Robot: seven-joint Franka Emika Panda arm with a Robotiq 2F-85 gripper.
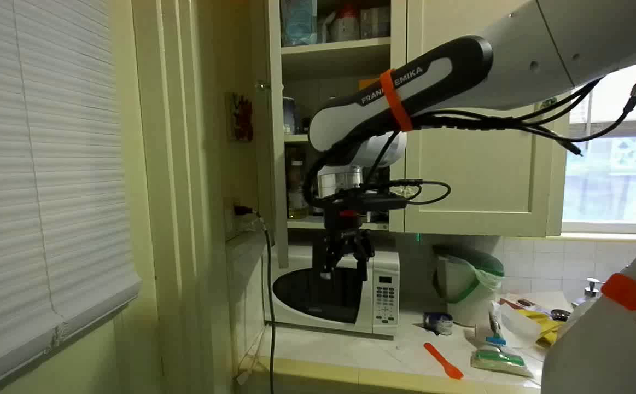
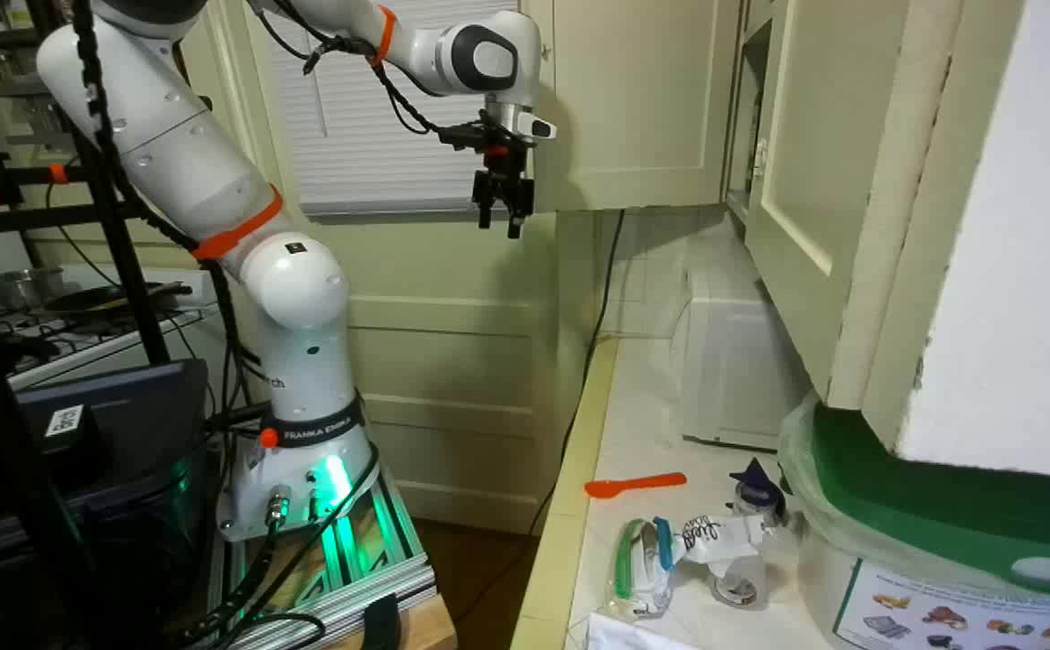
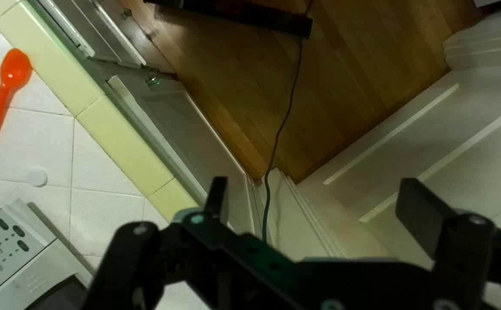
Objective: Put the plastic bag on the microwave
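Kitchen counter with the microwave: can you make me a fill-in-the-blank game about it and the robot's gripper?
The spoon on the tiled counter is colored ____.
In an exterior view, the keypad of the microwave is to the ____ of its dark window.
With jaws apart, the gripper is not shut but ____.
The bin beside the microwave has a ____ lid.
Missing words: orange, right, open, green.

One microwave (image 1: 323, 303) (and one spoon (image 3: 2, 95)).
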